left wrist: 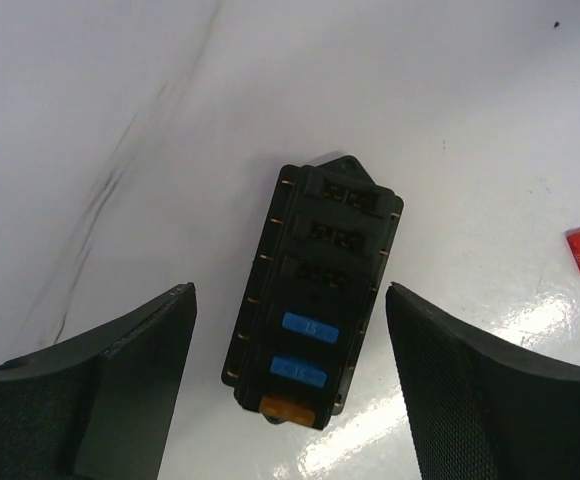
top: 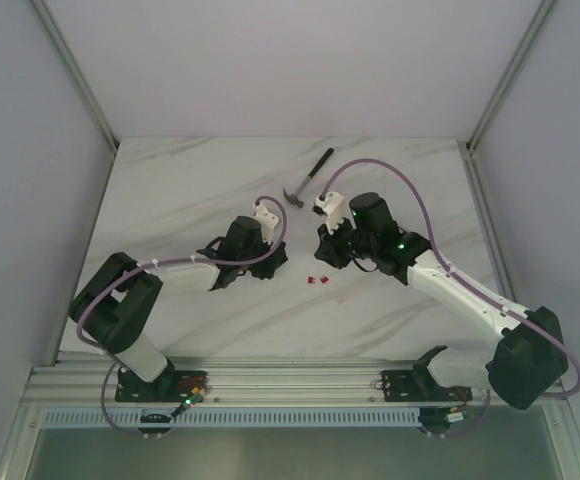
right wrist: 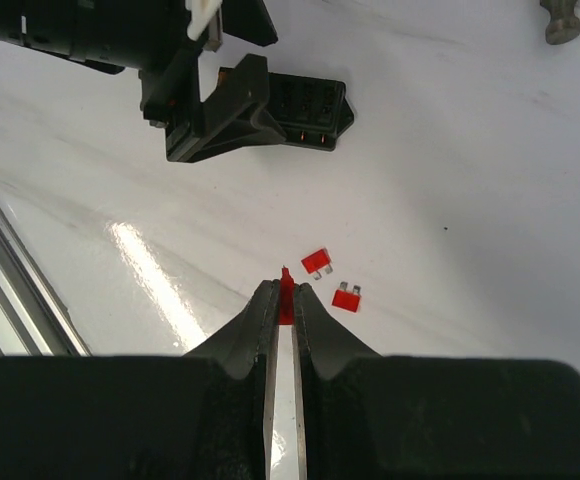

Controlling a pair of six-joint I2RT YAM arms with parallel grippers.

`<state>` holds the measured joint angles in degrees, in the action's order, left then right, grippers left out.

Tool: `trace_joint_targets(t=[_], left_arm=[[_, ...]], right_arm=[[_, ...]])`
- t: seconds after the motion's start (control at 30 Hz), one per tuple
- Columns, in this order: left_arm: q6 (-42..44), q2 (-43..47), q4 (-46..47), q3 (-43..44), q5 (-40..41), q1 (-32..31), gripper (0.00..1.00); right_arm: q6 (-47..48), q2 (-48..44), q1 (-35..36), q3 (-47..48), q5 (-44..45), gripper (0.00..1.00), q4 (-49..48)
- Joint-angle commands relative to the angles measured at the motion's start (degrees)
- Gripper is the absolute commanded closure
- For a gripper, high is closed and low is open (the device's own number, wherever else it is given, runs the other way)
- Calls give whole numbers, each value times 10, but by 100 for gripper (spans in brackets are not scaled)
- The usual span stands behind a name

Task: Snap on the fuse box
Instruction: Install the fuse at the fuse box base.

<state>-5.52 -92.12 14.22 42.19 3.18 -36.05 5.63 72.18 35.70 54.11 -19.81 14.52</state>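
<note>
My left gripper (left wrist: 290, 292) stands wide, straddling the fuse box (left wrist: 313, 300) flat on the marble table (left wrist: 90, 120), gaps on both sides; overhead, the wrist hides the box. My right gripper (right wrist: 282, 292) pinches a red fuse (right wrist: 286, 285), only its tip showing, near two loose fuses (right wrist: 317, 262).

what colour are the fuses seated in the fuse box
Fuse box holds two blue fuses and an orange one; left wrist view shows best.

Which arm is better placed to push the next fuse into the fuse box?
Probably the right. The right fingers are shut on a red fuse, and the fuse box lies ahead of them. The left fingers stand open on both sides of it and hold nothing.
</note>
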Motion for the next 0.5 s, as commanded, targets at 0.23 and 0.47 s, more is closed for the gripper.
trace_joint_targets(t=[0.23, 0.47], left_arm=[[60, -45, -33, 42, -139, 0, 35], [90, -33, -61, 22, -220, -24, 48]], right_arm=[[-21, 7, -1, -2, 18, 100, -18], [-41, 7, -1, -8, 24, 100, 1]])
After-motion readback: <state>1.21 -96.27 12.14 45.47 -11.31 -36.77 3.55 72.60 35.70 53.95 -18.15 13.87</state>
